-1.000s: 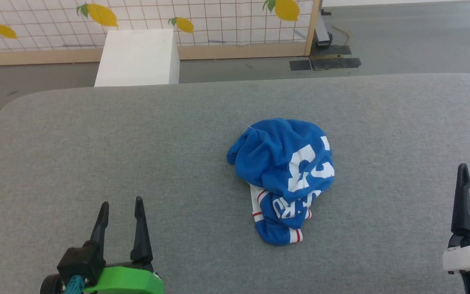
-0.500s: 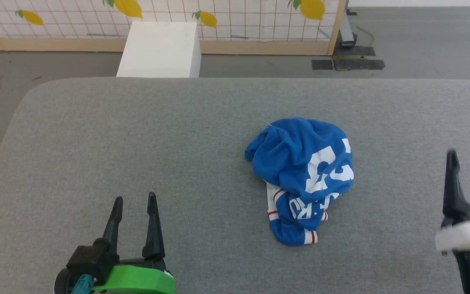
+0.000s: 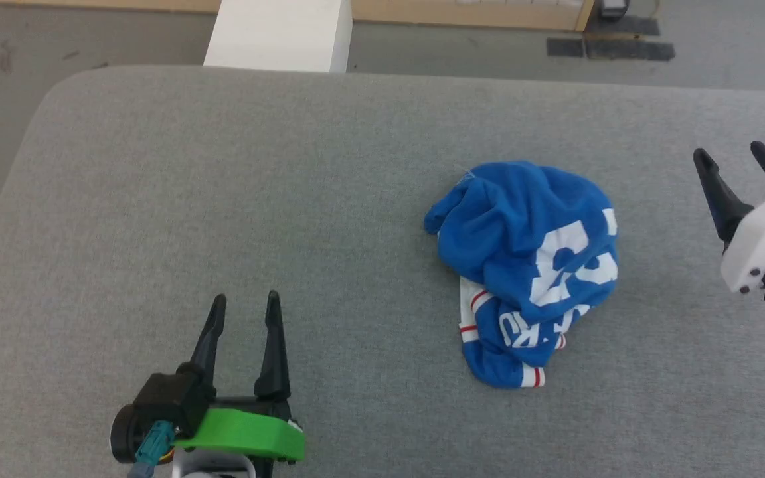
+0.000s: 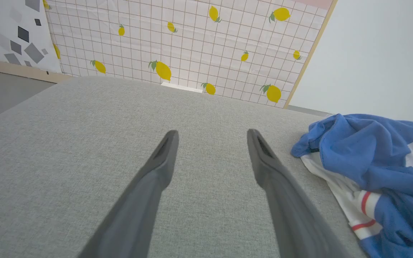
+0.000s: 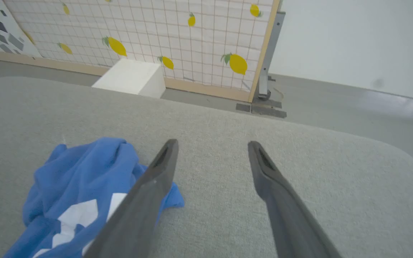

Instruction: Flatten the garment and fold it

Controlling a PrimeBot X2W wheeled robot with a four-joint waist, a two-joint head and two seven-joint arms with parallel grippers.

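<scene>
The garment [image 3: 528, 265], a royal-blue jersey with white numerals and red-striped white trim, lies crumpled in a heap right of centre on the grey table [image 3: 223, 186]. My left gripper [image 3: 244, 302] stands open near the front left, well apart from the heap and empty. At the right edge my right gripper [image 3: 731, 154] is open and raised, to the right of the heap, with nothing between its fingers. In the left wrist view the garment [image 4: 375, 172] lies right of the open left gripper [image 4: 212, 133]. In the right wrist view the garment [image 5: 81, 182] lies left of the open right gripper [image 5: 212, 143].
A white box [image 3: 279, 33] stands on the floor beyond the table's far edge. A partition with lemon-print grid [image 5: 177, 39] and wooden base runs behind it. Dark floor plates [image 3: 608, 48] lie at the back right. The table's rounded far-left corner [image 3: 57, 86] is near the floor.
The head camera has tilted down and shifted, so the scene slid. My right gripper moved farther forward, now tilted beside the garment. The left gripper and the garment have stayed put.
</scene>
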